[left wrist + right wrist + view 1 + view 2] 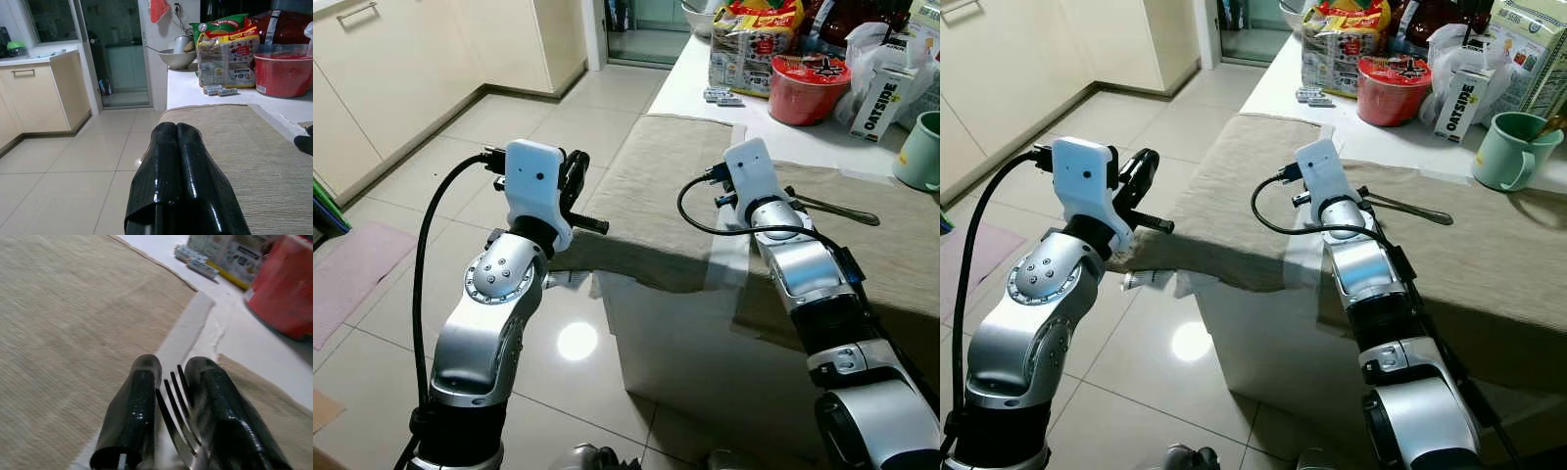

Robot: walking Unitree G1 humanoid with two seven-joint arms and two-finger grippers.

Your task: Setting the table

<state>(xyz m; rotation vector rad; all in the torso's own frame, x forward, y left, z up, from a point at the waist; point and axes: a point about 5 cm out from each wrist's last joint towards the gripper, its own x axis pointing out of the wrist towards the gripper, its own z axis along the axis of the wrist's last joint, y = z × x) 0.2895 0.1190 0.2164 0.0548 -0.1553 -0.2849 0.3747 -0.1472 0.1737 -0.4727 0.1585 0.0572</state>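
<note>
A fork [177, 418] is gripped between the two black fingers [131, 416] of the right gripper [171, 377], its tines pointing forward between them. In the head views the fork's handle [1410, 208] is seen sticking out past the right wrist, over the beige cloth [1489, 245] that covers the near part of the table [705, 78]. The right gripper is held low over the narrow white strip [188, 330] of bare table top between two cloth pieces — close to the cloth's far edge.

The left gripper [177, 128] is raised beside the table's near left corner, over the tiled floor [489, 137]; its fingers are pressed together with nothing between them.

Toward the far edge of the table a red bowl [809, 86] with a printed lid is seen, and behind it a colourful snack bag [756, 44]. Just beside the bag, small batteries [722, 97] lie on the white top. An oat drink carton [1460, 103] stands to the right of the red bowl, and a green mug [1511, 149] stands at the cloth's far right edge — something is standing in it, too small to tell. A metal bowl [177, 58] is seen at the table's far end.
</note>
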